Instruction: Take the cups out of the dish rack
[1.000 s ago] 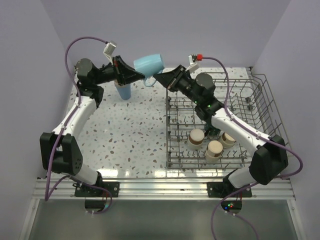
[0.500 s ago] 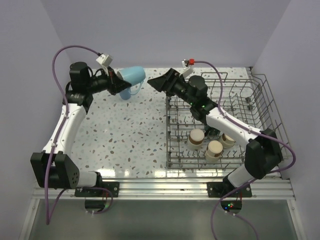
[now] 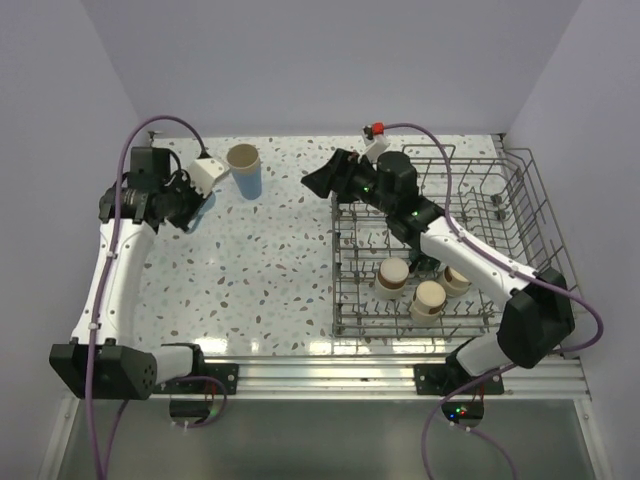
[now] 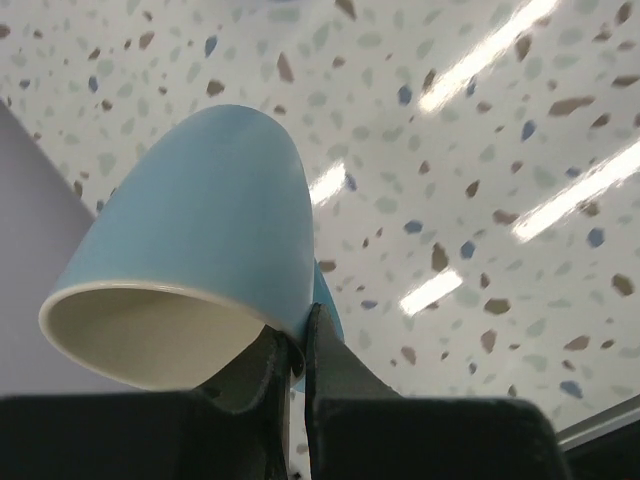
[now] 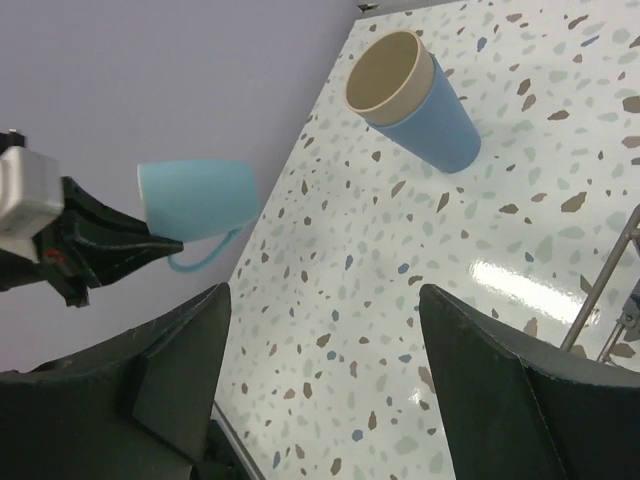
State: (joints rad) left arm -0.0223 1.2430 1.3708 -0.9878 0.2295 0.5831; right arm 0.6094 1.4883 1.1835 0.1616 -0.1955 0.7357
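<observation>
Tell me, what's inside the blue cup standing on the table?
A beige cup sits nested inside the blue tumbler, its rim sticking out on top. It looks empty. The blue wall hides how far down it goes.

Seen from above, the mug (image 4: 200,220) in the left claw (image 4: 297,345) is almost wholly hidden behind that arm's wrist. Close up, its handle is mostly behind the fingers (image 4: 335,370). In the rack (image 3: 540,200), the right arm covers part of the right-hand beige cup (image 3: 460,281).
</observation>
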